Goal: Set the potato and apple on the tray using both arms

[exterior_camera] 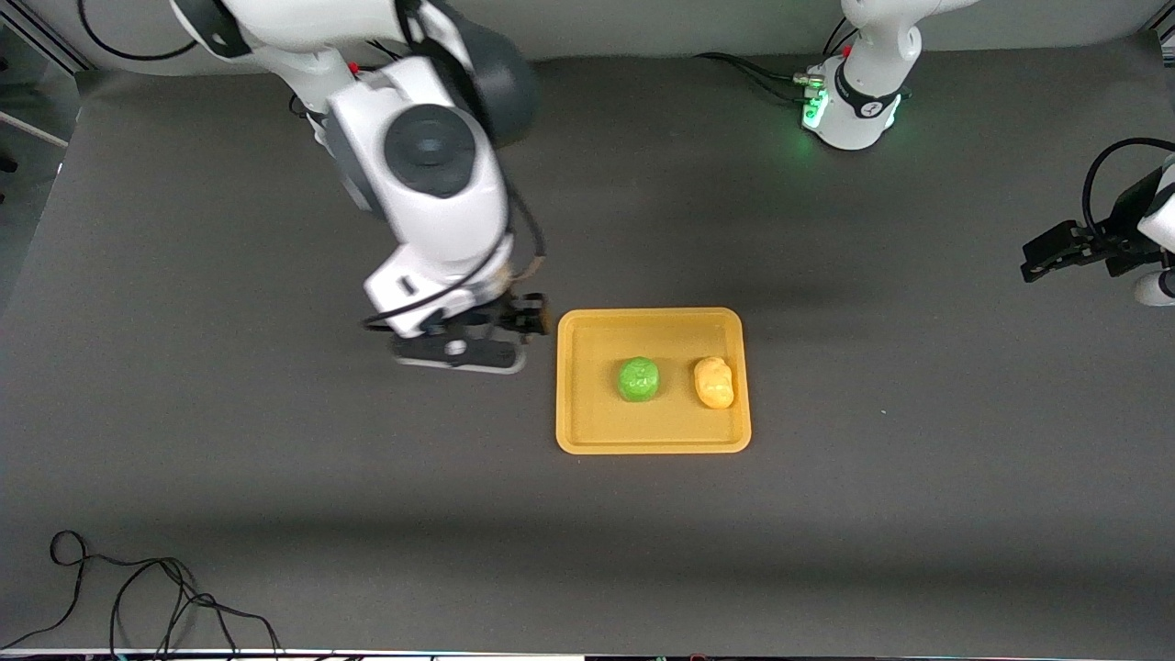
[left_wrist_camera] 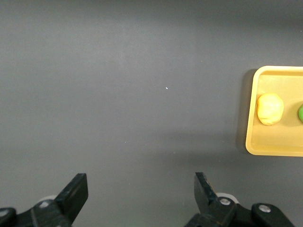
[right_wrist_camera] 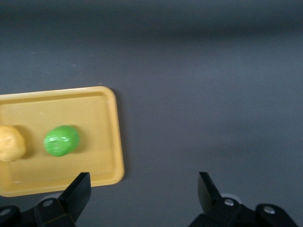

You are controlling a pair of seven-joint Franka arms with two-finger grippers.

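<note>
The yellow-orange tray [exterior_camera: 670, 427] lies mid-table. The green apple [exterior_camera: 638, 379] sits on it near its middle. The potato [exterior_camera: 714, 382] lies on it beside the apple, toward the left arm's end. My right gripper [exterior_camera: 525, 319] is open and empty, over the bare table just off the tray's edge at the right arm's end. The right wrist view shows its gripper [right_wrist_camera: 144, 184], the tray [right_wrist_camera: 94, 118], the apple [right_wrist_camera: 61, 140] and the potato [right_wrist_camera: 10, 143]. My left gripper [exterior_camera: 1042, 257] is open and empty, over the table's left-arm end. The left wrist view shows its gripper [left_wrist_camera: 141, 184], the tray [left_wrist_camera: 279, 142] and the potato [left_wrist_camera: 270, 109].
The left arm's base [exterior_camera: 854, 101] glows green at the table's edge farthest from the front camera. A loose black cable [exterior_camera: 138, 597] lies at the nearest corner on the right arm's end. The table is covered with a dark grey mat [exterior_camera: 826, 514].
</note>
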